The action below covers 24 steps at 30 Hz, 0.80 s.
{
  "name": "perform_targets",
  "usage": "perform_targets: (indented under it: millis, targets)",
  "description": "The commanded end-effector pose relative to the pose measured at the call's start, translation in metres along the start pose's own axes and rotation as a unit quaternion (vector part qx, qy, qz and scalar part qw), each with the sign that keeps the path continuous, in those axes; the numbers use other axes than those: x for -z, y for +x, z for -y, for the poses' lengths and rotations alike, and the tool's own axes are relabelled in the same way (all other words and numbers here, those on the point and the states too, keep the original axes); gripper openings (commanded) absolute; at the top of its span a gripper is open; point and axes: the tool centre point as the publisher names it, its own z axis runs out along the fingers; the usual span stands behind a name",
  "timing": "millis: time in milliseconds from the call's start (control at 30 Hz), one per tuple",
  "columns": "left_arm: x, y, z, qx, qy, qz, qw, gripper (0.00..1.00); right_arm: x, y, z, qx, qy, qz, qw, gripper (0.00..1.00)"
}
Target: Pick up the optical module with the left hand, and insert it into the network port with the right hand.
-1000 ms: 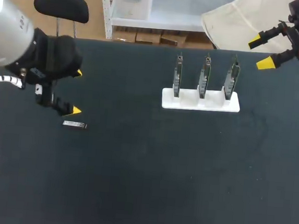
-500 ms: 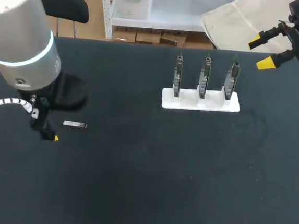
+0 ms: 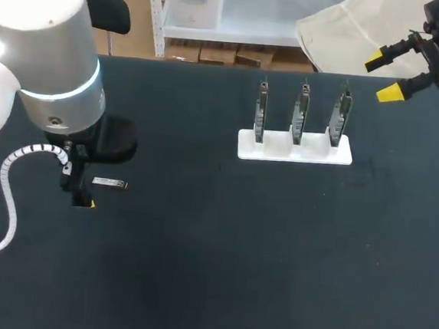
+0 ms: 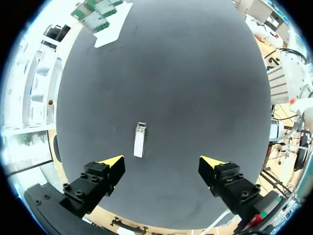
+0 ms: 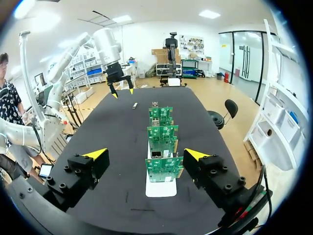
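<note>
Black table (image 3: 273, 254) holds module (image 3: 110, 183) and, well apart, board rack (image 3: 295, 149).

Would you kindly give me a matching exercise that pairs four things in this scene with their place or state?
1 optical module
2 left gripper
3 right gripper
4 white stand

A open, at the table's far right edge
B lying flat on the table
C carries three upright circuit boards
D open, module just ahead of its fingers

Pairs: 1-B, 2-D, 3-A, 4-C
</note>
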Motion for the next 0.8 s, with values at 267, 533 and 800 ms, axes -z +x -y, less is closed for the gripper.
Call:
perform_targets:
  millis: [267,533,800]
  targets:
    - [-0.028,0.002,-0.012,-0.01,0.037,0.001,0.999,1.0,-0.001,0.0,-0.001,0.001,0.002,0.0,1.0,1.0]
    - [-0.039,-0.003,-0.017,-0.014,0.047,-0.002,0.999,1.0,-0.001,0.0,-0.001,0.001,0.002,0.0,1.0,1.0]
    - [-0.046,-0.004,-0.02,-0.011,0.058,-0.004,0.998,1.0,-0.001,0.0,-0.001,0.001,0.002,0.0,1.0,1.0]
